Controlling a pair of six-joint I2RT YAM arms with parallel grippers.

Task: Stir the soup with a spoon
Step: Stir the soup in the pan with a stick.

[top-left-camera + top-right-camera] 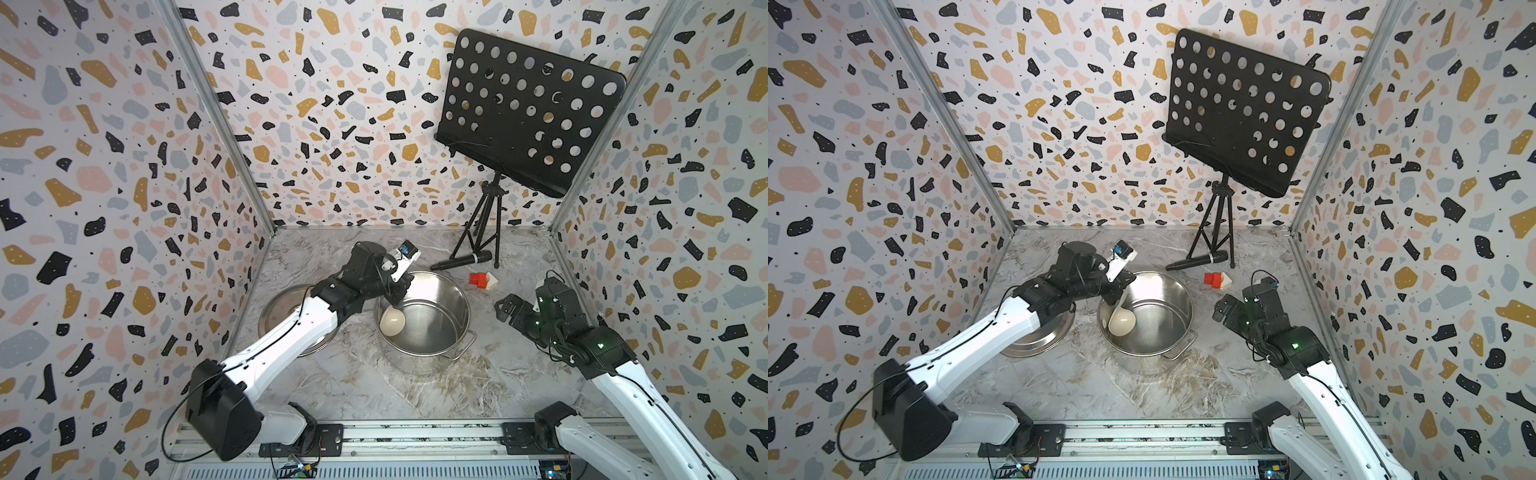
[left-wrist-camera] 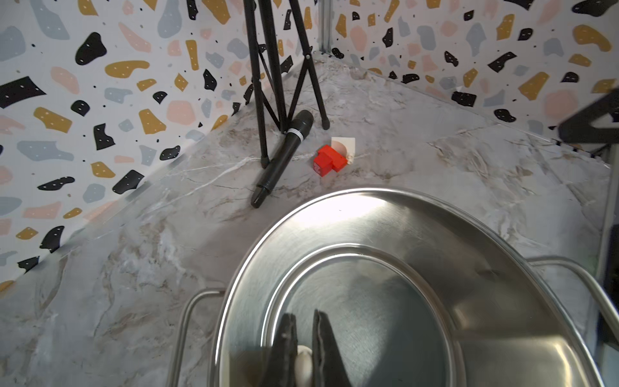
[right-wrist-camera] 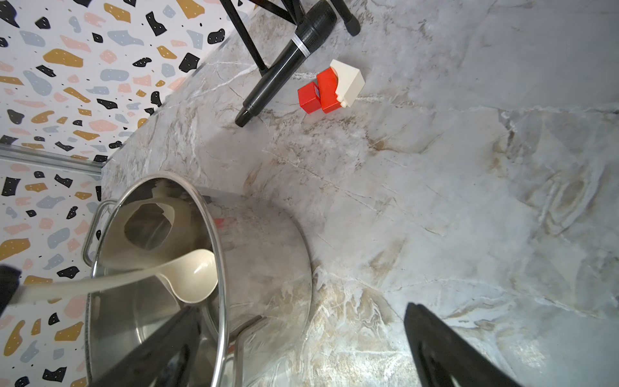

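A steel pot [image 1: 455, 293] [image 1: 1177, 297] stands mid-table, and its bottom shows bare steel; the soup is not in view. The cream-white spoon [image 1: 394, 321] [image 1: 1122, 322] hangs inside the pot with its bowl low by the left wall. My left gripper [image 1: 397, 291] [image 1: 1117, 291] is above the pot's far-left rim, shut on the spoon's handle [image 2: 304, 363], which shows between the left gripper [image 2: 304, 315] jaws. In the right wrist view the spoon [image 3: 196, 278] sits inside the pot [image 3: 268, 251]. My right gripper [image 1: 505, 305] [image 3: 303, 306] hovers right of the pot, open and holding nothing.
A steel lid [image 1: 286, 316] lies left of the pot, under my left arm. Behind the pot are a black microphone [image 1: 461, 261], a red-and-white block [image 1: 482, 280] and a music stand's tripod [image 1: 484, 224]. Patterned walls close in three sides.
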